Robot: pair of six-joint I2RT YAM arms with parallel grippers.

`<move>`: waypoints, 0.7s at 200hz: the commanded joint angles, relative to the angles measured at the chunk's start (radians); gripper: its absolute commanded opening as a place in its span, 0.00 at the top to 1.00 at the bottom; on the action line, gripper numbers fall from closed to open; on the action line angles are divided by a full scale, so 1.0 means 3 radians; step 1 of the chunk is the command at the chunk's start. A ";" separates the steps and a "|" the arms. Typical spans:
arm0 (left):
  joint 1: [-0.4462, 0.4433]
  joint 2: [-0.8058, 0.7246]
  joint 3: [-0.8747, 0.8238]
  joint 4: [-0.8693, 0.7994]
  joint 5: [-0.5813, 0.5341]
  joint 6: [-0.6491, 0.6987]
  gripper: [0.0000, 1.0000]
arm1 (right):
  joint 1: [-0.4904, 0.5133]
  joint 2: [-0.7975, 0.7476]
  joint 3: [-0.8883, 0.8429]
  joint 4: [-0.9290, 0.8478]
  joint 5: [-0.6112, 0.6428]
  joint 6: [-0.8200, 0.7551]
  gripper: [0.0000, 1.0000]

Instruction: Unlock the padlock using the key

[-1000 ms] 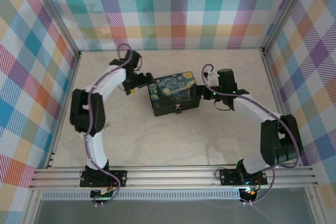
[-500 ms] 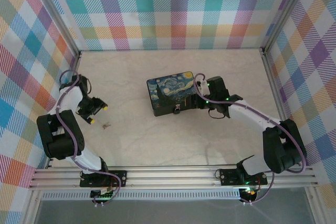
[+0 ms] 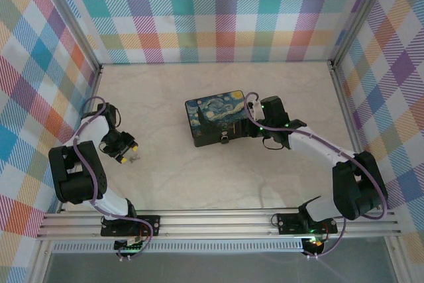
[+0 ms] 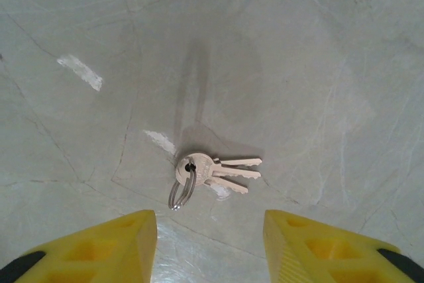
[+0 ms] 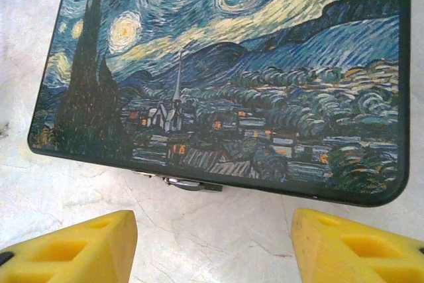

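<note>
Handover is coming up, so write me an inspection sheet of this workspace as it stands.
Surface: pale marbled tabletop, a few light scuffs.
Job's things: keys on a ring, flat on the tabletop; padlock at the front of the painted box.
Clutter: nothing seen.
Grippers: left gripper open, keys lying ahead of its fingers, untouched; right gripper open, facing the box's front edge.
Cables: purple cables along both arms.
Surroundings: plaid walls, aluminium rail.
</note>
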 commanded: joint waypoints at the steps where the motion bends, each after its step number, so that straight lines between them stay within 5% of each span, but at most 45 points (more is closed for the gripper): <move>1: -0.0037 0.0061 -0.0059 -0.0021 -0.0194 0.0067 0.56 | 0.0001 -0.0079 0.0090 -0.0010 -0.0089 0.0010 0.39; 108: -0.0142 0.0244 -0.0227 0.0239 -0.0079 0.0220 0.66 | 0.0004 -0.0191 0.0162 -0.0111 -0.0068 0.0056 0.47; 140: -0.0206 0.0251 -0.0216 0.0216 -0.0122 0.0220 0.85 | 0.0004 -0.0227 0.0127 -0.0099 -0.0043 0.0109 0.49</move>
